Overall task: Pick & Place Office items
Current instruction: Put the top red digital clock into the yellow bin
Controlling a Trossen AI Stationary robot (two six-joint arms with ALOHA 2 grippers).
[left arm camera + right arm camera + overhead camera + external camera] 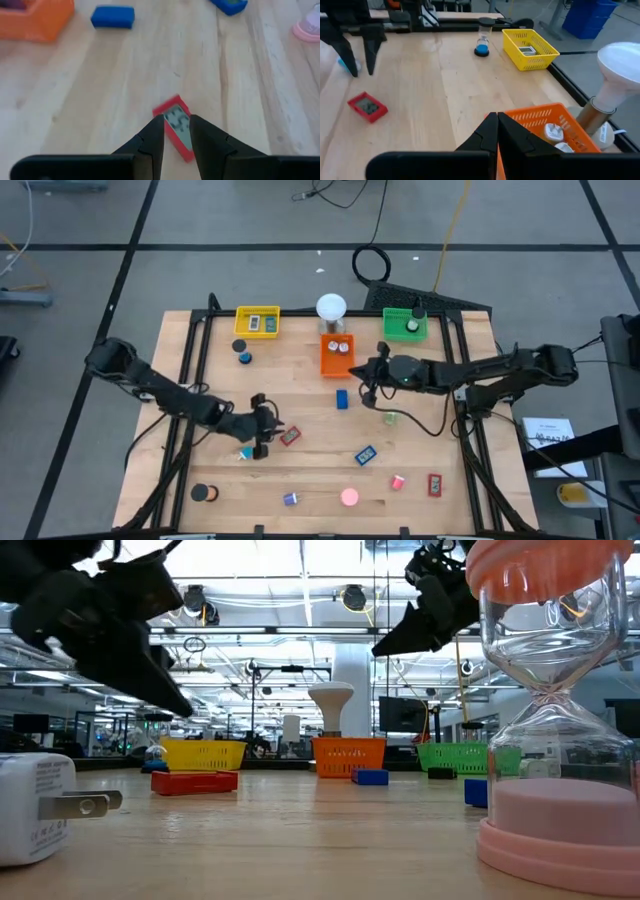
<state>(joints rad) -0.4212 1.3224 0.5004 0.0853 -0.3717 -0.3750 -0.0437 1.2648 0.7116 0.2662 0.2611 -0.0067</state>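
I have the left gripper low over the worktop at about eight o'clock from its centre, nose pointed at the red block lying just beside it. In the left wrist view the fingers stand narrow with a slim gap, empty, and the red block lies skewed on the wood, its near end showing in the gap; I cannot tell whether the tips touch it. A small teal piece lies close by at the gripper's six o'clock side.

The right gripper waits at about one o'clock from centre, beside the orange tray, its fingers pressed together on nothing.

My reading: this is the approach for a pick, not yet a grasp. The gap looks too slim for the block's width as it lies, so the next move calls for opening wider, turning the wrist to square with the block's long sides, then lowering and closing. After that it wants carrying to a tray; which one I cannot say. Other items, among them a blue block and a pink hourglass, wait scattered across the worktop.
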